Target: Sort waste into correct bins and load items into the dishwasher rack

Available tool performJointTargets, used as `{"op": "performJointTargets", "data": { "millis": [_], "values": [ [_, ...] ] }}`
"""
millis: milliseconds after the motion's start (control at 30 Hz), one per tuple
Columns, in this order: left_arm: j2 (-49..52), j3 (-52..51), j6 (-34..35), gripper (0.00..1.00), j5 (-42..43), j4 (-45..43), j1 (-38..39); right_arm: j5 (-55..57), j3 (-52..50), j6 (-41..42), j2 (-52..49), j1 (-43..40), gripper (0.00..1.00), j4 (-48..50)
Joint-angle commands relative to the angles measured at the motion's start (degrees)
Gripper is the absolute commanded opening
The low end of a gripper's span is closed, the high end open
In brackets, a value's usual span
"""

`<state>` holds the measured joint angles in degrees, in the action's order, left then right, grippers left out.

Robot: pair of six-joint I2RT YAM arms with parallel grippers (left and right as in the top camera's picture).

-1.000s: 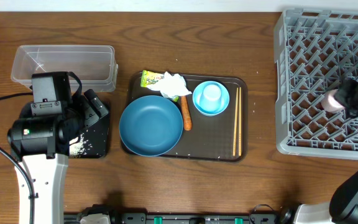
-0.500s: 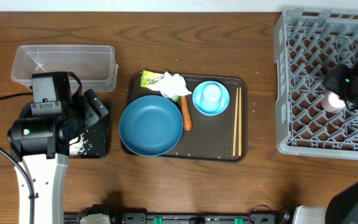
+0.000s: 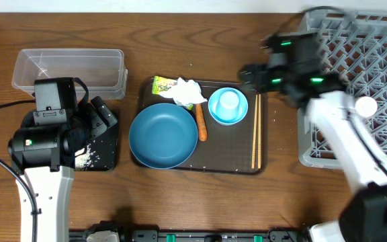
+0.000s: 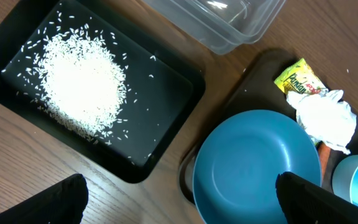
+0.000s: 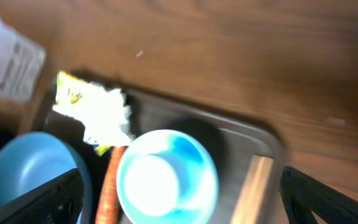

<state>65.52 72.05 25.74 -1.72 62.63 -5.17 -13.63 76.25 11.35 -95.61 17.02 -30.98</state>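
The dark blue plate (image 3: 162, 135) lies empty at the left end of the brown serving tray (image 3: 200, 166), mid-tabletop. The light blue bowl (image 3: 228, 106) beside it holds 1 white cup (image 3: 229, 101). The left wrist and overhead views show rice (image 4: 82, 84) heaped in the black tray (image 4: 166, 87). The left gripper (image 4: 179, 202) is spread wide, empty. The right gripper (image 5: 179, 205), likewise spread and empty, has swung from the grey rack (image 3: 368, 60) at the tabletop's right edge to above the bowl, leaving a 2nd cup (image 3: 366, 106) in the rack.
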Motion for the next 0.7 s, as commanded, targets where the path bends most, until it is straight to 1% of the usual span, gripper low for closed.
{"op": "performJointTargets", "data": {
  "millis": [0, 133, 267, 533, 567, 667],
  "values": [
    [0.07, 0.94, 0.50, 0.99, -0.46, 0.13, -0.33, 6.99, 0.68, -0.72, -4.26, 5.29, 0.99, 1.55],
    [0.07, 0.94, 0.50, 0.99, -0.46, 0.13, -0.33, 14.62, 0.68, -0.68, -8.90, 10.82, 0.99, 3.48],
    [0.07, 0.94, 0.50, 0.99, -0.46, 0.13, -0.33, 19.96, 0.68, 1.03, -11.47, 13.64, 0.99, 3.34],
    [0.07, 0.94, 0.50, 0.99, -0.46, 0.13, -0.33, 21.31, 0.68, 2.40, -13.49, 14.67, 0.99, 1.22],
    [0.07, 0.94, 0.50, 0.99, -0.46, 0.13, -0.33, 21.33, 0.68, 2.40, -13.49, 14.67, 0.97, 1.09],
    [0.07, 0.94, 0.50, 0.99, -0.46, 0.13, -0.33, 21.38, 0.68, 3.08, -13.49, 14.60, 0.83, 0.13]
  ]
}}
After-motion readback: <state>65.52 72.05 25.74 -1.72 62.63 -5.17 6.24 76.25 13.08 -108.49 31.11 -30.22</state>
